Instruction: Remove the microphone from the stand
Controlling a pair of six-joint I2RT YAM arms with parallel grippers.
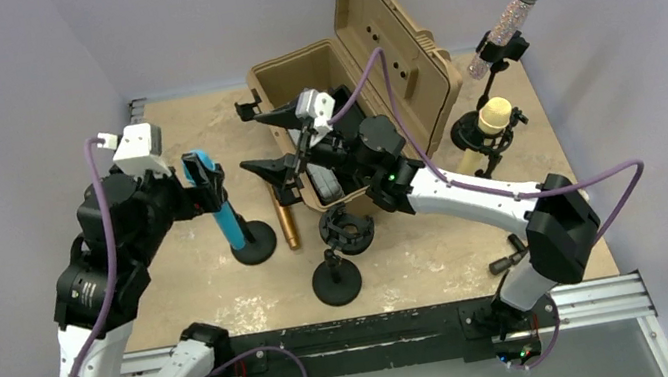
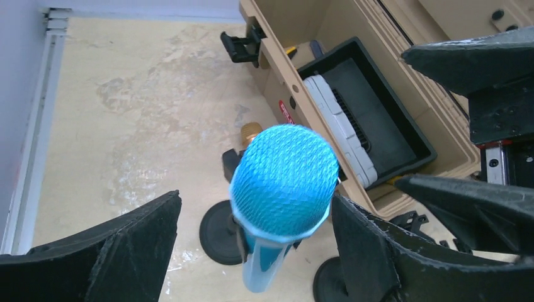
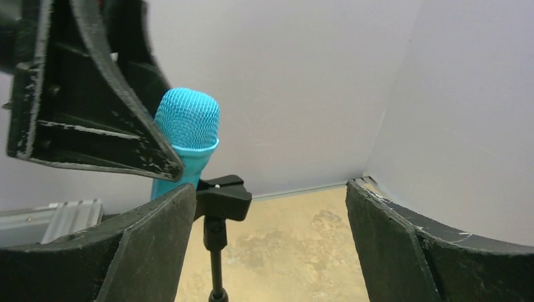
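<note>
- Top view: the bright blue mic (image 1: 230, 220) with a net-like head stands up in its black stand with a round flat base (image 1: 254, 244), on the left part of the sandy-brown table (image 1: 413, 262).
- The left gripper (image 1: 203, 171) is at the mic's top end, one black finger on each side.
- The right gripper (image 1: 250, 143) hangs just to the right of the mic. Its jaws are wide apart, nothing in them.
- Behind it is a tan plastic case (image 1: 395, 57) w/ its lid up.
- A gold-brown mic (image 1: 287, 221) lies flat beside the blue mic's stand.
- An empty black stand (image 1: 336, 279) is near the front.
- Far right: a sparkly mic with a silver head (image 1: 514, 10) and a pale yellow mic (image 1: 492, 115), both on stands.
- Left wrist view: the blue head sits between the left gripper's black fingers (image 2: 119, 251). There's a big gap on one side; the other finger is v. close, can't tell if it touches. The jaws are spread wide, so no squeeze on the mic.
- Right wrist view: the right gripper's own black fingers (image 3: 415, 251) are far apart and empty. The blue mic is in the stand's black clip (image 3: 221, 196), out ahead, with a left-gripper finger right by its head.
</note>
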